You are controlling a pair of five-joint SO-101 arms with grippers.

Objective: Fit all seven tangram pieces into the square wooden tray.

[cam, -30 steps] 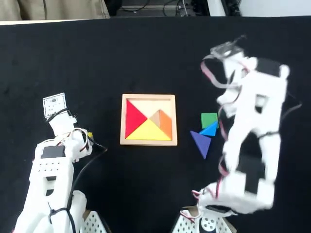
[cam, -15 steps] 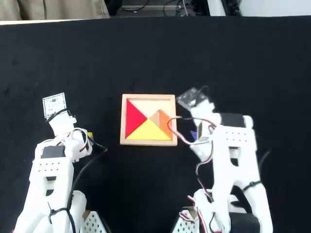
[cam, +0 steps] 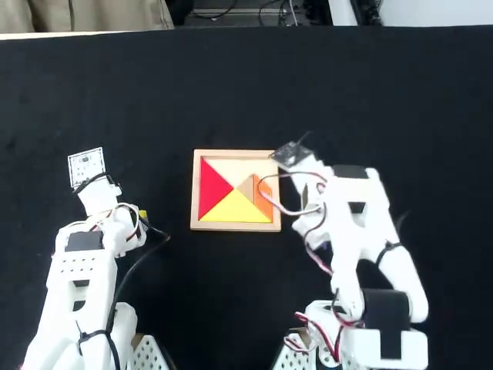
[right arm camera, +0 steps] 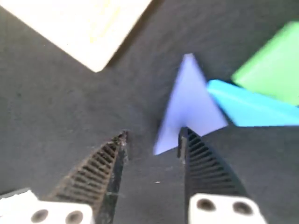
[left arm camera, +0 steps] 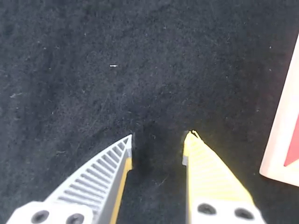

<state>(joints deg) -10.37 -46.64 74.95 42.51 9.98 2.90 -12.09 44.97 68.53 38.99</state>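
Note:
The square wooden tray [cam: 235, 154] lies mid-table and holds a red triangle [cam: 212, 187], a yellow triangle [cam: 235, 208], a small tan triangle [cam: 246, 186] and an orange piece [cam: 264, 197]. Just right of it my right arm [cam: 347, 208] hangs over the loose pieces. My right gripper [right arm camera: 153, 135] is open, low over the cloth, its tips at the near corner of the purple triangle [right arm camera: 189, 102]. A blue triangle [right arm camera: 247, 109] and a green square [right arm camera: 273, 65] lie just beyond. My left gripper [left arm camera: 159, 140] is open and holds nothing.
Black cloth covers the table. My left arm [cam: 85, 262] sits at the front left, its gripper [cam: 139, 217] a short way left of the tray, whose corner [left arm camera: 282, 140] shows beside it. A tray corner [right arm camera: 88, 28] lies close to the right gripper.
My right arm has swung in from the far right and come down over the loose pieces beside the tray, hiding them from above. The left arm has not moved.

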